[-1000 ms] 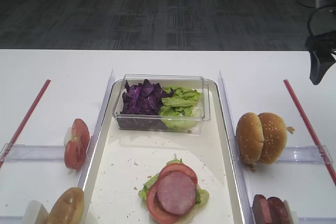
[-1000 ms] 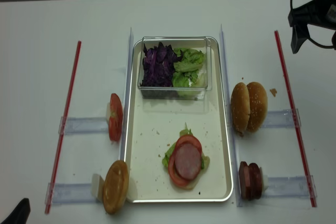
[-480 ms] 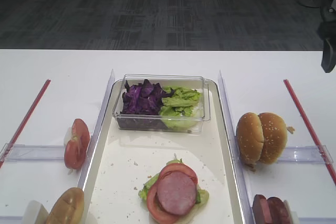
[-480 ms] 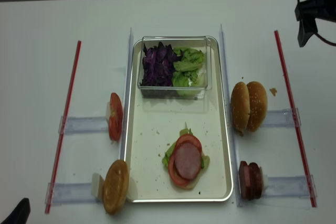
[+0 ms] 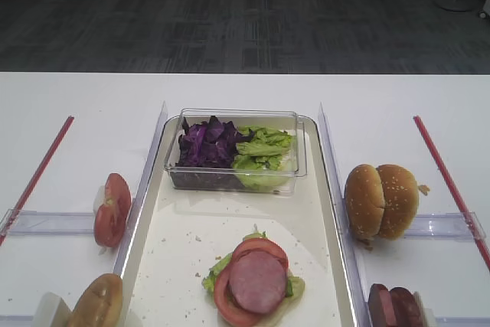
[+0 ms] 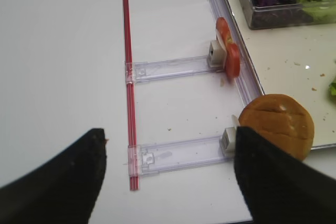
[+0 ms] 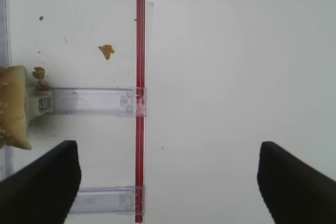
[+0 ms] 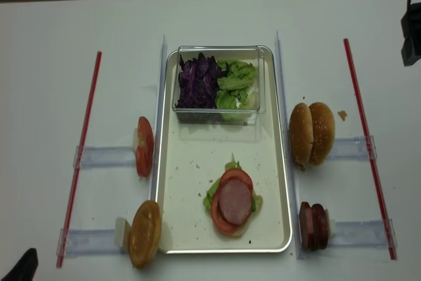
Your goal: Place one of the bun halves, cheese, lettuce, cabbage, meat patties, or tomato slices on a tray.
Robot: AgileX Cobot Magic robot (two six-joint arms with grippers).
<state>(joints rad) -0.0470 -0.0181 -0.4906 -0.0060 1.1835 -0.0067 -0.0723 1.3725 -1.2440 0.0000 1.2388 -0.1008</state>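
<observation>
The tray [image 8: 172, 225] holds a stack of lettuce, a tomato slice and a meat patty [image 8: 235, 203] near its front. A clear box at its back contains cabbage [image 8: 199, 81] and lettuce [image 8: 237, 83]. Two sesame bun halves [image 8: 312, 133] and meat patties [image 8: 314, 226] stand right of the tray. Tomato slices [image 6: 228, 56] and one bun half [image 6: 276, 124] stand left of it. Cheese is out of view. My right gripper [image 7: 168, 182] hangs open and empty over the right red strip [image 7: 140, 77]. My left gripper [image 6: 168, 177] is open and empty over the front left holder.
Clear plastic holders [image 8: 105, 157] lie on both sides of the tray, each side bounded by a red strip [image 8: 82, 143]. Crumbs [image 7: 106, 51] lie by the right buns. A dark part of the right arm [image 8: 411, 37] shows at the right edge.
The right gripper has pulled back to the right, leaving the first high view and reaching the edge of the other. The food and the left gripper have not moved.
</observation>
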